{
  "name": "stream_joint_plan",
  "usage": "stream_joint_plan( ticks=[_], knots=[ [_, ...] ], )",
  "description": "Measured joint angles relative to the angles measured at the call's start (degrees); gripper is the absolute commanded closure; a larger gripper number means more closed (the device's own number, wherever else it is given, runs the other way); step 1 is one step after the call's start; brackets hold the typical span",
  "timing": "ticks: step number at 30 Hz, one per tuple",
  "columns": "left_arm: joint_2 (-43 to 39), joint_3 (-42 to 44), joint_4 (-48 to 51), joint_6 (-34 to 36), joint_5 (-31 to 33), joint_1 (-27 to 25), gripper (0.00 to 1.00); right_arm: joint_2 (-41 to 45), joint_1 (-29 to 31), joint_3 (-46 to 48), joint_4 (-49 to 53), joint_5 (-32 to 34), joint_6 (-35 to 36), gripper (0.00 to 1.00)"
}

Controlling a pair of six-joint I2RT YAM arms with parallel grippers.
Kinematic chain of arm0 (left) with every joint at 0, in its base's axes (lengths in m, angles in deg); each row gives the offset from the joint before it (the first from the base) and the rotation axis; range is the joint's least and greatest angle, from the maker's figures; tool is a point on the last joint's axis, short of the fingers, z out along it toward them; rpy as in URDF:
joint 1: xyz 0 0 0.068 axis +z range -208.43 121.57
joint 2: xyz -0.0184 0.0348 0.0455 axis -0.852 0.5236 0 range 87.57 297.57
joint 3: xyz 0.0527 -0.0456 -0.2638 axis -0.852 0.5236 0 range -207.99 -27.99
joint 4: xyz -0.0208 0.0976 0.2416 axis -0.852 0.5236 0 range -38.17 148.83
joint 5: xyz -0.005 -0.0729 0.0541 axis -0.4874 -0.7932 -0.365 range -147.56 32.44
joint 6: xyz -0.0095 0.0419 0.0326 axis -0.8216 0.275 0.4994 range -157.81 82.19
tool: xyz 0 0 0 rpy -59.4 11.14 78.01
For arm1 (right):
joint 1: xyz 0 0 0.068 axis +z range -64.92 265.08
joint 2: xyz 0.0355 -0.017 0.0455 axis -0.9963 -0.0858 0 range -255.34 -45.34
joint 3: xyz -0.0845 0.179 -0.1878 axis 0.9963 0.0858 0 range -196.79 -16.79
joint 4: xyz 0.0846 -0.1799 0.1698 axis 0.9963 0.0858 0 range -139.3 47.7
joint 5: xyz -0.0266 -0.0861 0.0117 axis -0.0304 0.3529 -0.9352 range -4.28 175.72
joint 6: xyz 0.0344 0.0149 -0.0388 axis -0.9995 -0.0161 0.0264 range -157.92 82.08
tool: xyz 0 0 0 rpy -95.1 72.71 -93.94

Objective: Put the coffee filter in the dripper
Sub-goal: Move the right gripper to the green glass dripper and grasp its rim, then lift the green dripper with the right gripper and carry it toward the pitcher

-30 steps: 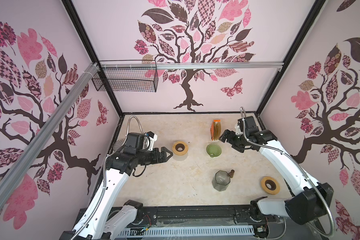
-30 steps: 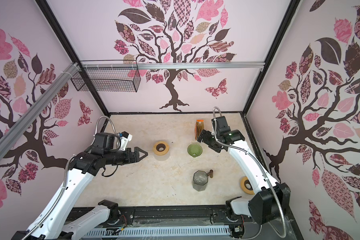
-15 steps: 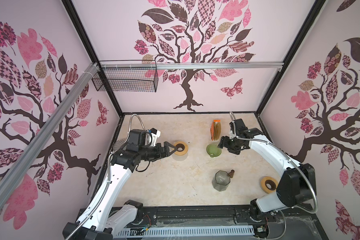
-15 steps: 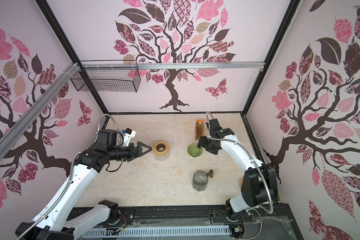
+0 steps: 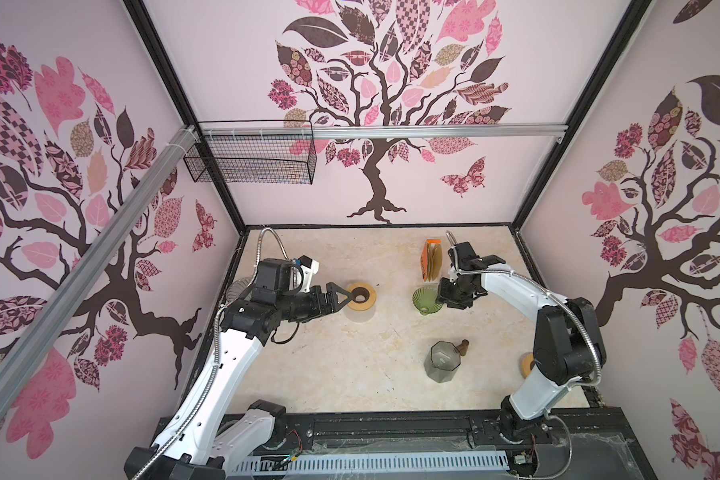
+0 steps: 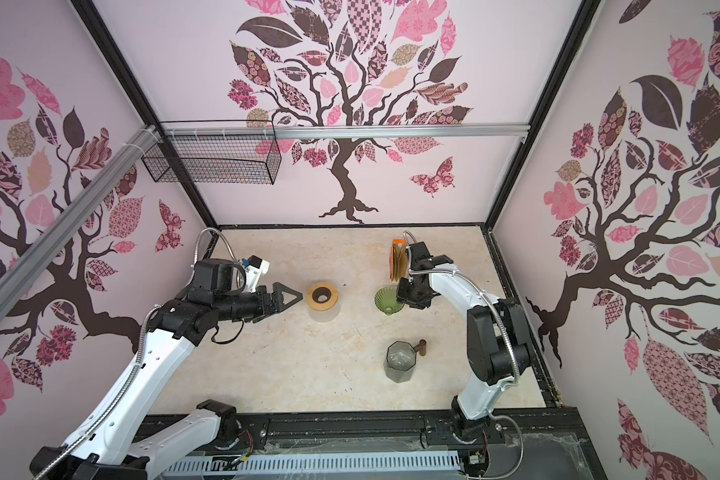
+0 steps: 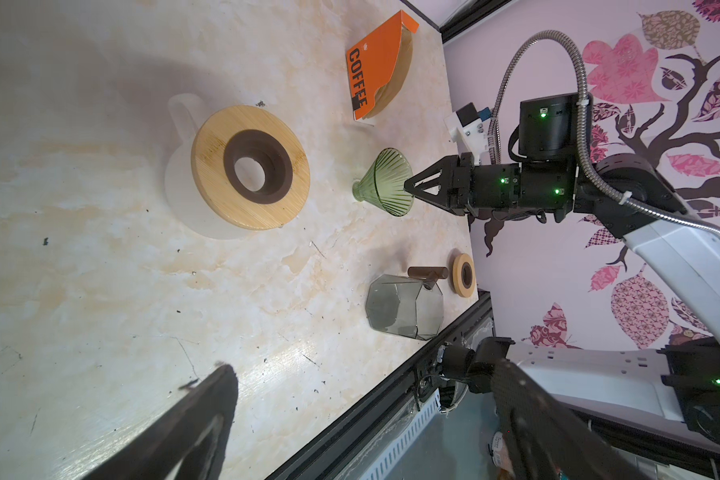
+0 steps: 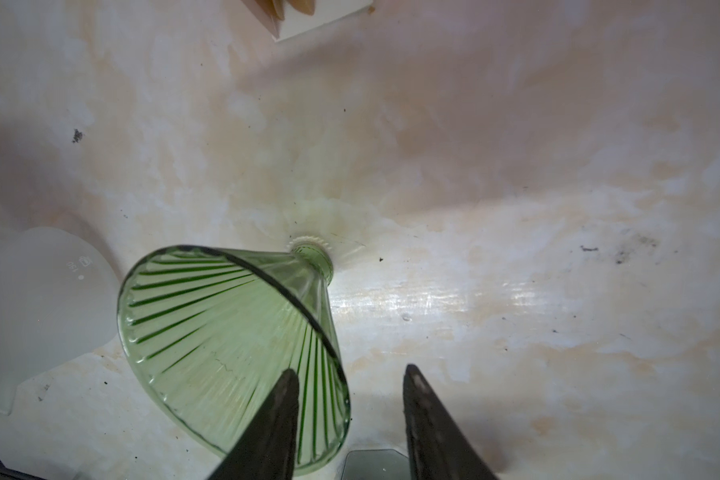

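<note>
Right wrist view | right gripper (image 8: 350, 370) half-open, gripping nothing | dripper (image 8: 225, 332) rim between fingers (image 8: 277, 415): one inside cone, other outside

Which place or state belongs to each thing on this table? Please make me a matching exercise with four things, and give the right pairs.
Things
1. green ribbed glass dripper
2. orange cardboard coffee filter box
3. round wooden ring beside the left gripper
4. grey eight-sided glass pot

States
A. sits on a white cup
B. has a brown wooden handle
C. rim between the fingers of the right gripper
D. holds brown paper filters

Pairs: 1-C, 2-D, 3-A, 4-B
</note>
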Motion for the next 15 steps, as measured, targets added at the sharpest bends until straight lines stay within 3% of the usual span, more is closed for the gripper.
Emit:
stream_joint_plan(
  ticks=[15],
  knots=[
    [2.12, 0.0, -3.34, -2.62, -0.04, 0.0, 0.02, -2.16, -0.2, -0.28, -0.83, -1.55, 0.5, 0.8]
  ],
)
